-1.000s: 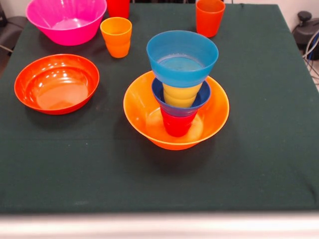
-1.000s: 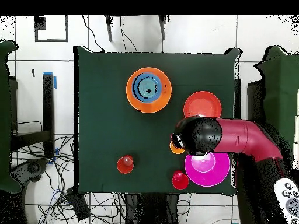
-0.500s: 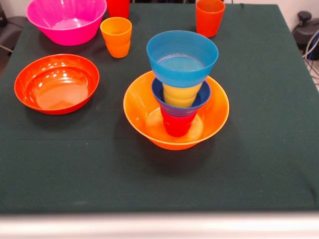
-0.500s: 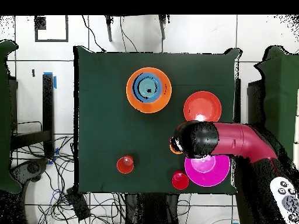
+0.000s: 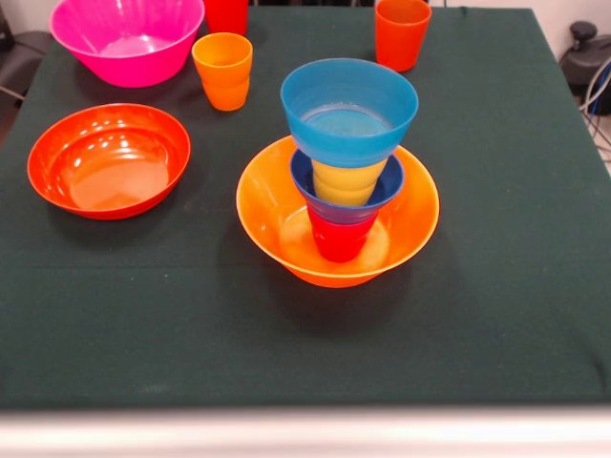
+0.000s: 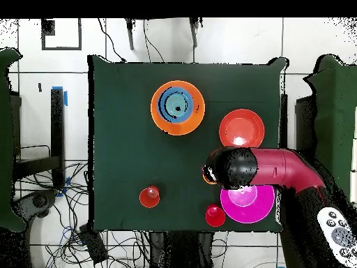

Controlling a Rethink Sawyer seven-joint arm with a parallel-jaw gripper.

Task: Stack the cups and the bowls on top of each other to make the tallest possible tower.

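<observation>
The green-clothed table (image 5: pixel 496 286) carries everything. In the overhead view the red and black arm (image 6: pixel 279 167) reaches in over it, and its black head covers the gripper, so the jaws are hidden and I cannot tell whether they are open, closed or holding anything; the front view shows no arm at all.

The tower (image 5: pixel 346 162) stands well apart from that head, out toward the middle of the cloth. Its base is the big yellow-orange bowl (image 5: pixel 286 224). Inside it a red cup (image 5: pixel 339 239) stands upright, the small dark blue bowl (image 5: pixel 387 186) sits on that, a yellow cup (image 5: pixel 346 181) rests upright in the dark blue bowl, and the light blue bowl (image 5: pixel 348 110) crowns the stack, upright and level.

The big pink bowl (image 5: pixel 127 38) lies partly under the arm's head in the overhead view (image 6: pixel 251 202), the nearest large thing to where the jaws must be. The wide orange-red bowl (image 5: pixel 108 160) sits just beside the head on its other side (image 6: pixel 242 127), empty and apart from the tower.

The orange-yellow cup (image 5: pixel 222 69) stands upright between the pink bowl and the tower; from above only its edge (image 6: pixel 208 177) peeps out from beneath the head. An orange cup (image 5: pixel 402 31) stands well away, upright. Another red cup (image 5: pixel 226 13) stands just beside the pink bowl, cut by the frame edge
</observation>
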